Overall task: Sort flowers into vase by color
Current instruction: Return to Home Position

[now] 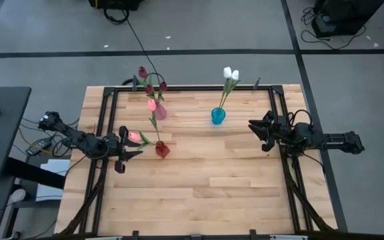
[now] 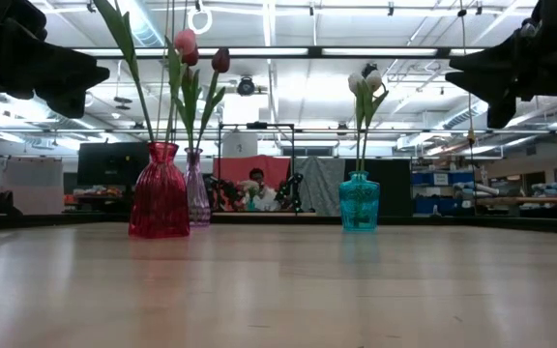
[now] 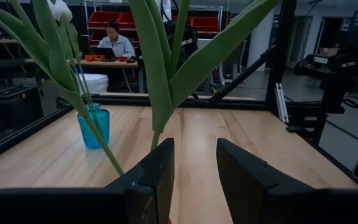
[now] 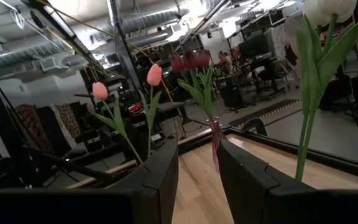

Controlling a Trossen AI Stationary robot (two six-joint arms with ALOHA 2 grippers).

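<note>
Sort looks done: pink tulips (image 1: pixel 152 105) in red vase (image 1: pixel 162 151), maroon tulips (image 1: pixel 149 87) in pink vase (image 1: pixel 160 112), white tulips (image 1: pixel 231 73) in blue vase (image 1: pixel 218 117), so left gripper (image 1: pixel 127 148) beside red vase and right gripper (image 1: pixel 259 133) well apart from blue vase sit released, empty.

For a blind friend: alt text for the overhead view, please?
A wooden table holds a red vase of pink tulips, a pinkish vase of maroon tulips and a blue vase of white tulips. The left gripper and right gripper flank them, open.

A lab — red parts bins (image 3: pixel 104 17), exposed ceiling ducts (image 4: pixel 135 22), person (image 3: pixel 117 42) at desk (image 3: pixel 107 61).
</note>
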